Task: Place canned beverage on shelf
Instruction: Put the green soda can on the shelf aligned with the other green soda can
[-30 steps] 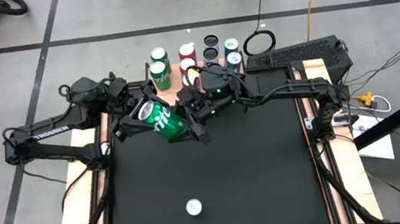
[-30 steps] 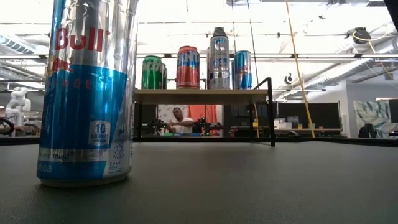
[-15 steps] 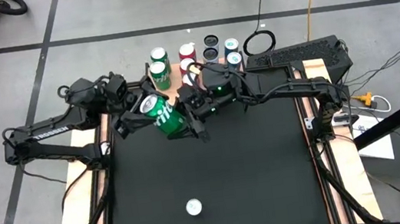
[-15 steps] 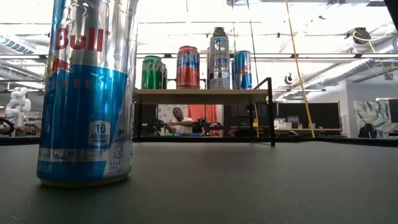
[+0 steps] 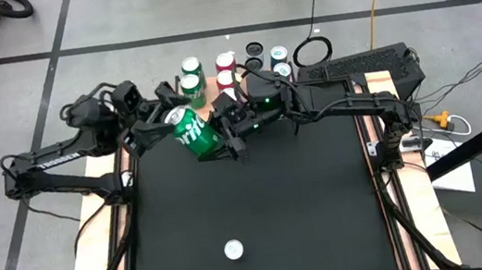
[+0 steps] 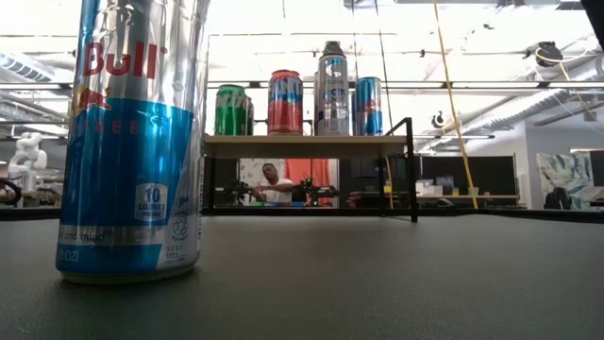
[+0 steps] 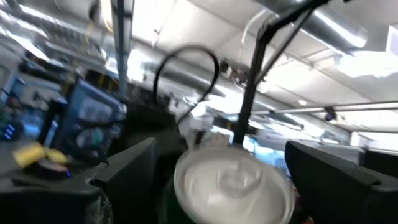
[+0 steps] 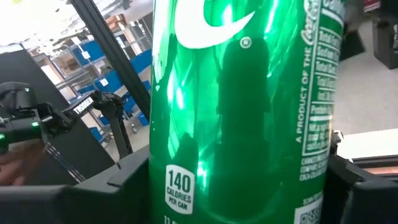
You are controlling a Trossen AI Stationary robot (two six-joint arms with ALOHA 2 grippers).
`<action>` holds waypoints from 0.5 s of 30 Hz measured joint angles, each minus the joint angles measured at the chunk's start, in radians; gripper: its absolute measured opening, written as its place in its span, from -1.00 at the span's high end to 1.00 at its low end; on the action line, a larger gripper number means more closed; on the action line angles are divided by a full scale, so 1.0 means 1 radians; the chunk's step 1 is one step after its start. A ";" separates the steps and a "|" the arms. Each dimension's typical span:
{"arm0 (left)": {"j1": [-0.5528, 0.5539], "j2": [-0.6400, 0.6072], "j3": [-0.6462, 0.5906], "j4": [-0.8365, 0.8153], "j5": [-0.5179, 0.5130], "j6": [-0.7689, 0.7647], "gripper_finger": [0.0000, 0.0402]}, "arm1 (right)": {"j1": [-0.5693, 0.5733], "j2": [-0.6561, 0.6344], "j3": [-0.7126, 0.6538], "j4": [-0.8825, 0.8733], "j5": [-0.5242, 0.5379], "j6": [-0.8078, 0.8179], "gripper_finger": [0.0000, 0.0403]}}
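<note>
You see the green can [image 5: 194,133] tilted just in front of the shelf [image 5: 217,96]; the right gripper [image 5: 226,140] is clamped on it, while the left gripper [image 5: 158,125] stands apart around its top.

My green Sprite can [image 5: 194,134] hangs tilted above the counter, just before the light-wood shelf [image 6: 302,145], which carries upright cans.
</note>
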 joint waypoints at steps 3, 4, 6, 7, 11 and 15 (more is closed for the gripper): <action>0.003 -0.017 0.009 -0.003 -0.027 0.031 -0.83 | -0.001 0.000 0.000 -0.001 0.001 0.001 -0.39; 0.003 -0.021 0.013 -0.004 -0.029 0.049 -0.85 | -0.001 0.000 0.000 0.001 0.002 0.003 -0.39; 0.003 -0.033 0.015 -0.009 -0.054 0.070 -0.89 | -0.001 0.000 0.000 0.002 0.002 0.004 -0.39; 0.003 -0.041 0.016 -0.015 -0.070 0.071 -0.91 | -0.001 0.000 0.000 0.002 0.002 0.008 -0.39; 0.002 -0.076 0.016 -0.055 -0.155 0.079 -0.91 | -0.002 0.000 0.000 0.001 0.004 0.026 -0.39; -0.003 -0.115 0.016 -0.141 -0.227 0.105 -0.91 | -0.001 -0.002 0.000 0.001 0.003 0.049 -0.39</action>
